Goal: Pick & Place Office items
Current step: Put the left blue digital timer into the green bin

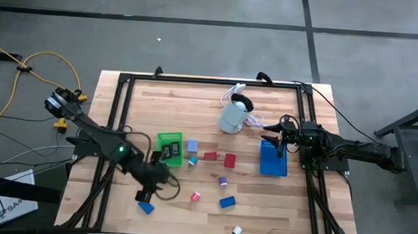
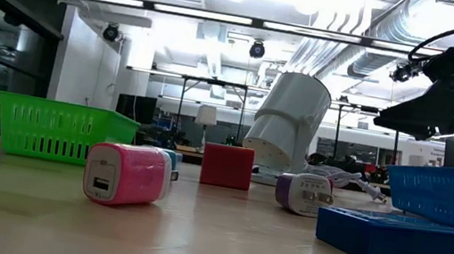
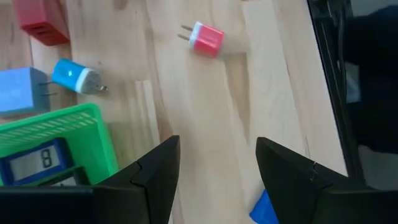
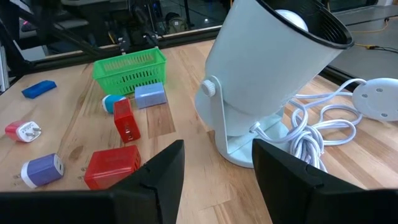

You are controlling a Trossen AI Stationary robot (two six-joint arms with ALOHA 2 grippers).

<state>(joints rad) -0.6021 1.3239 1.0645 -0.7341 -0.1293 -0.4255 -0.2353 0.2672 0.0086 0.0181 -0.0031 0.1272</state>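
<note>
Lying scattered across the wooden table (image 1: 189, 223), the office items sit mostly between the two arms. A pink charger (image 1: 195, 196) rests just ahead of the left gripper (image 1: 150, 193), whose fingers stand apart with nothing between them above bare wood. A blue block (image 1: 145, 207) lies close beside that gripper, and the green tray (image 1: 169, 138) with two small dark-framed items inside it is just on its other side. Past the tray lie a pale blue block (image 1: 192, 145), a teal charger (image 1: 192, 160) and two red blocks (image 1: 210, 156) (image 1: 230, 160). A purple charger (image 1: 223, 181), another blue block (image 1: 227, 202) and a white piece (image 1: 237, 232) lie farther out. The right gripper (image 1: 274, 138) hovers over the blue tray (image 1: 272, 165), fingers parted and empty, facing the pale cylindrical appliance (image 1: 234, 114) and its white cord (image 4: 311, 127).
</note>
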